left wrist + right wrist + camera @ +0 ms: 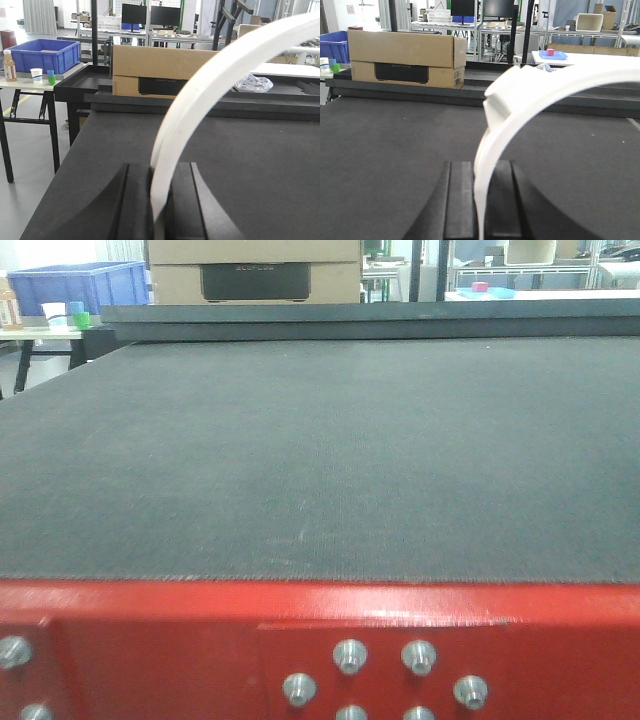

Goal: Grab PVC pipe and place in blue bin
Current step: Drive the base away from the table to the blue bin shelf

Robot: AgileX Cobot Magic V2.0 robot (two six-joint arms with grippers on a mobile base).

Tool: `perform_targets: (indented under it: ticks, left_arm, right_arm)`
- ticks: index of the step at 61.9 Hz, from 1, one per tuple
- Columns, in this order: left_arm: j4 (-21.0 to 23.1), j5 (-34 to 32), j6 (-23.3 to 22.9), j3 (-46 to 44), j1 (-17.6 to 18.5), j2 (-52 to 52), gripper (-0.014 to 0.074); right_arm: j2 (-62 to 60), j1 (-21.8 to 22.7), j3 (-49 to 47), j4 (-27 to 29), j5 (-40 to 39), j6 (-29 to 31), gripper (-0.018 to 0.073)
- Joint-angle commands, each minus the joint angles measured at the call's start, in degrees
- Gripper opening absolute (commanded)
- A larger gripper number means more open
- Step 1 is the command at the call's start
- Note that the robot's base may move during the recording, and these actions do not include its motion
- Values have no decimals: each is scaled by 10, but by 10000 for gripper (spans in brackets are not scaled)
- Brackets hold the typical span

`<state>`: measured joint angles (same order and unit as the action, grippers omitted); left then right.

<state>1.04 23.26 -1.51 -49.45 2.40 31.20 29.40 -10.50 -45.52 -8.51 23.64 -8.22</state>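
Observation:
A white curved PVC pipe point(200, 95) rises from between the dark fingers of my left gripper point(161, 170) and arcs up to the right; the jaws are shut on its lower end. The right wrist view shows the same kind of white curved pipe point(520, 95), with a stepped collar, clamped in my right gripper point(482, 167). Whether these are one pipe or two I cannot tell. The blue bin point(42, 54) stands on a side table far left, also visible as the blue bin point(75, 285) in the front view. Neither gripper nor any pipe shows in the front view.
A dark mat-covered table point(320, 460) with a red front edge point(320, 640) stretches ahead. A cardboard box point(155, 70) sits on a black tray at its far side. A bottle point(9, 65) and cups point(36, 75) stand beside the bin.

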Motion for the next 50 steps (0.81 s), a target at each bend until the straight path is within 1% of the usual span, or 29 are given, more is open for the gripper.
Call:
perform_targets:
  ticks: [1,31,50]
  left_arm:
    - [2,-18,2,0,1,-3,-111]
    - [2,-18,2,0,1,-3,-111]
    - [2,-19,2,0,1,-32,-111]
  right_arm:
    - [-4,0,-4,-7,-16,4,-169]
    - [-4,0,-4,-7,-16,4,-169]
    - [-4,0,-4,-7,-16,4,-169]
